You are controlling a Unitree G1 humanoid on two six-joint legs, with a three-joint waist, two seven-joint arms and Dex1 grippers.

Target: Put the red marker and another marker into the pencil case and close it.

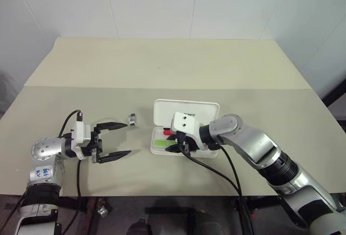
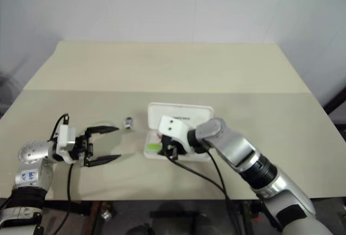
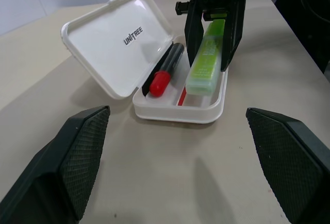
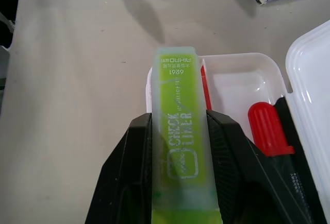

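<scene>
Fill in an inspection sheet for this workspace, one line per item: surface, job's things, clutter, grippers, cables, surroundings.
Surface: beige table, bare apart from the items below.
Job's things: white pencil case open; red marker lying inside; green marker over the tray.
Clutter: small grey clip-like piece beside the case.
Grippers: left gripper open, holding nothing; right gripper fingers clamped on the green marker.
Cables: black cables along both arms.
Surroundings: white tiled wall.

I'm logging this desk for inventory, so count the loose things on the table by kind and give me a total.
Markers: 2, the red marker lying in the case and the lime-green marker held over the case by the right pincer
Pencil cases: 1, the white pencil case, lid open
Small grey-black pieces: 1, the clip-like piece on the table
Total: at least 5, counting the thin red item in the case
</scene>
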